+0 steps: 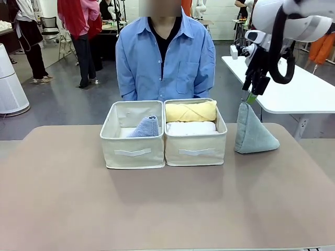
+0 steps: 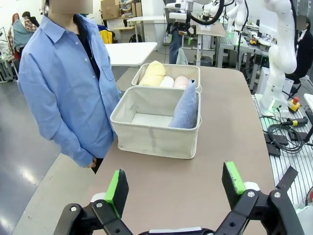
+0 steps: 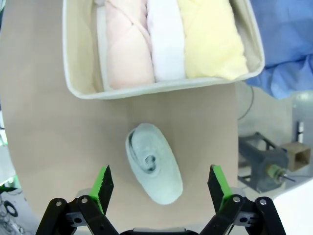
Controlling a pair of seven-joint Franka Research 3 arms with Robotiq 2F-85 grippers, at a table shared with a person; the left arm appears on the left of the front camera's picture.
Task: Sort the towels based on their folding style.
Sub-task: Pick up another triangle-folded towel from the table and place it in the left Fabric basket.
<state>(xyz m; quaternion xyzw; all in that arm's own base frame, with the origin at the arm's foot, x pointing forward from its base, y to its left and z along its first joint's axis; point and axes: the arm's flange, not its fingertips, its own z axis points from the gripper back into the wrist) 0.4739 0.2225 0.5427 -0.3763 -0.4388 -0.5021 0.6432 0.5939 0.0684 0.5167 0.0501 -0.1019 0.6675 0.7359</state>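
The room is a wide hall with a grey floor [image 1: 63, 104]. A white table [image 1: 298, 91] stands at the right edge of the front view, and other people stand at the upper left. A taupe table [image 1: 167, 209] with a smooth matte top fills the lower half of that view. At its far edge, in the upper middle, stands a person [image 1: 165, 57] in a blue shirt.

Two beige fabric bins sit side by side and touching at the centre of the table. The left bin [image 1: 112, 146] holds the light blue cone [image 1: 145, 127], which leans against the wall shared with the other bin. The right bin [image 1: 220, 141] holds three rolled towels lying side by side: the yellow roll [image 1: 191, 111] nearest the person, then the white roll [image 1: 191, 128], then the pink roll [image 3: 128, 46].

The grey-green cone [image 1: 253, 135] stands upright on the bare table just right of the right bin, apart from it.

The right gripper [image 3: 159, 182] hangs above this cone with its jaws spread wide and nothing between them, one green pad on either side of the tip in the right wrist view. The left gripper [image 2: 175, 176], at the bottom of the left wrist view, is likewise spread wide and empty, facing the bins from over the table.

Each bin has a plain white strip [image 1: 132, 152] on its front wall; whether it carries print cannot be told.
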